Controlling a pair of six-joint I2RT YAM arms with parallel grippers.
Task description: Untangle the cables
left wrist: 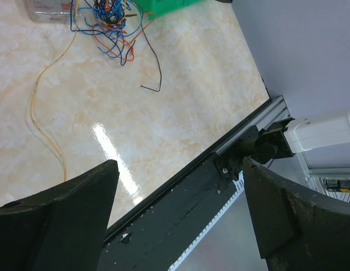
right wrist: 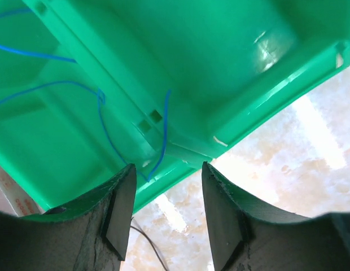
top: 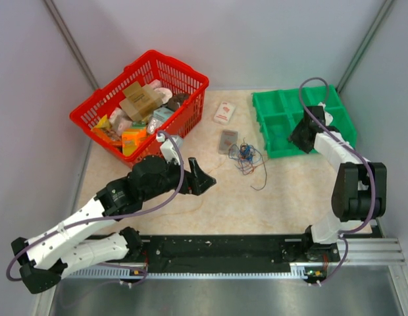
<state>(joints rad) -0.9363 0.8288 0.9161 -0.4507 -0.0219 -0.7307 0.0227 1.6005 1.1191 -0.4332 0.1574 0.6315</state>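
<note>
The cables [top: 245, 155] are a small tangle of blue, red, orange and black wires on the table, just left of the green tray [top: 276, 105]. In the left wrist view the tangle [left wrist: 110, 22] is at the top, with a black strand [left wrist: 155, 73] and a thin yellow strand [left wrist: 36, 107] trailing from it. My left gripper [top: 203, 176] [left wrist: 179, 164] is open and empty, left of the tangle and apart from it. My right gripper [top: 303, 135] [right wrist: 167, 166] is half open and closing over the tray's edge. A loose blue wire [right wrist: 101, 113] lies in the tray [right wrist: 231, 51].
A red basket [top: 191, 76] full of packages stands at the back left. A white packet [top: 224, 112] and a grey box [top: 228, 141] lie beside the tangle. The black base rail [top: 224, 247] [left wrist: 180, 214] runs along the near edge. Grey walls close in both sides.
</note>
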